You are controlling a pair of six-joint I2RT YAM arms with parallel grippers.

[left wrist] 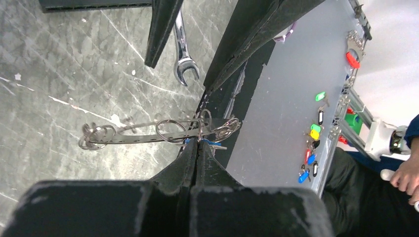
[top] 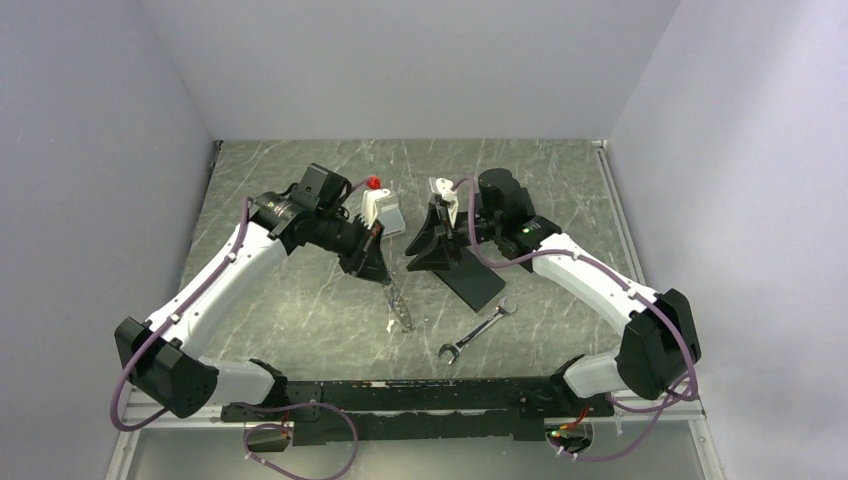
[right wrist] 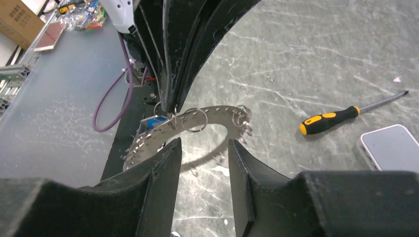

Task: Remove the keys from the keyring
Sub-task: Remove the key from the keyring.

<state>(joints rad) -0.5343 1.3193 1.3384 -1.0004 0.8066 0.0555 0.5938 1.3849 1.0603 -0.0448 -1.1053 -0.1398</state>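
The keyring is a thin grey metal hoop with small wire rings along its rim. My left gripper is shut on a small wire ring on its rim beside the blue tagged piece and holds it above the table. In the top view the keyring hangs edge-on below the left gripper. My right gripper is open with nothing between its fingers, just short of the hoop's near edge. In the top view the right gripper stands right of the left one.
A silver open-ended wrench lies front right, next to a black flat rectangle. A yellow-and-black screwdriver and a white phone-like slab lie beyond the hoop. Grey walls close three sides.
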